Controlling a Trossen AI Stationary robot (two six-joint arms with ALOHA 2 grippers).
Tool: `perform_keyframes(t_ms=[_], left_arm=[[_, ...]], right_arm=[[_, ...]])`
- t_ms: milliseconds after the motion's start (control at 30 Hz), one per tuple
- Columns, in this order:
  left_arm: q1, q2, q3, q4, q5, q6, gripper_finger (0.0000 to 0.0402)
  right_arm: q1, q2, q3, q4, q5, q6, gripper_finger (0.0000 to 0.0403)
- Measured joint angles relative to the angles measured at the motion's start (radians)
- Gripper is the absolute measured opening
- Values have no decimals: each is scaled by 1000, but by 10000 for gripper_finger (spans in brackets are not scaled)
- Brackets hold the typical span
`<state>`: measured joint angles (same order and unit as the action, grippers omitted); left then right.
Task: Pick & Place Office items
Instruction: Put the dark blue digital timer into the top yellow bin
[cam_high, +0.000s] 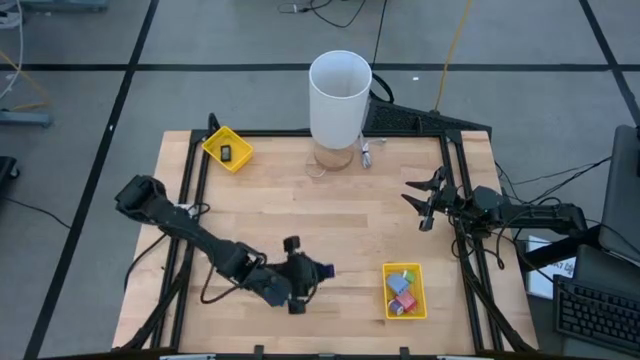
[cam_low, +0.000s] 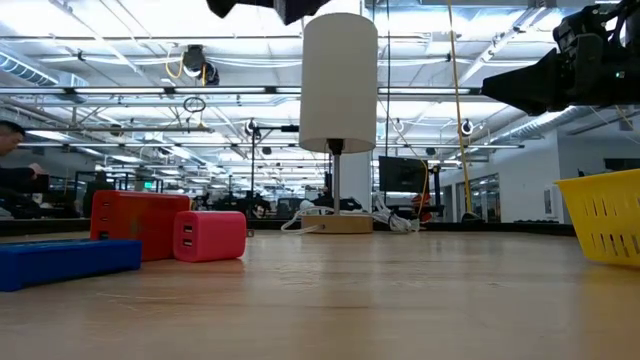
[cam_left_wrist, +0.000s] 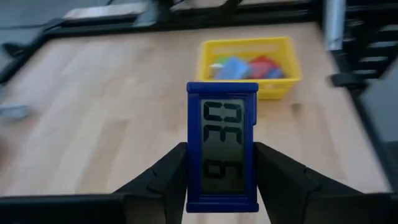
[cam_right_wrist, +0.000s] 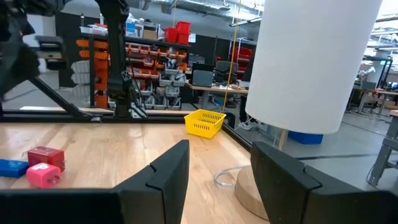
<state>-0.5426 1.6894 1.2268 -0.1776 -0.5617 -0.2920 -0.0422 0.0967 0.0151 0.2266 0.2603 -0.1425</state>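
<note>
Over the tabletop's (cam_high: 330, 215) middle, a little toward six o'clock, the left hand (cam_high: 300, 285) pinches a blue clock (cam_left_wrist: 222, 146) that should travel level toward the yellow tray (cam_high: 405, 290) at three o'clock, while the right hand (cam_high: 428, 200) waits empty, slightly spread.

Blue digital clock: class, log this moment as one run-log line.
left gripper: shut on blue digital clock, fingers either side, above table | right gripper: open, empty, waiting at right edge | yellow tray: holds coloured items
</note>
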Motion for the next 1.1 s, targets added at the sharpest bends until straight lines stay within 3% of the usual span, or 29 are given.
perform_keyframes(t_ms=[267,467,733,1100], left_arm=[[42,0,-188,436,236,114,151],[101,-61,-343,533,256,66,162],[141,-377,-591,554,235,61,151],[164,-892,-928,548,6,88,163]], right_arm=[[0,0,0,1,0,0,160],[0,0,0,1,0,8,162],[0,10,0,-4,0,2,160],[0,25,0,8,0,0,160]])
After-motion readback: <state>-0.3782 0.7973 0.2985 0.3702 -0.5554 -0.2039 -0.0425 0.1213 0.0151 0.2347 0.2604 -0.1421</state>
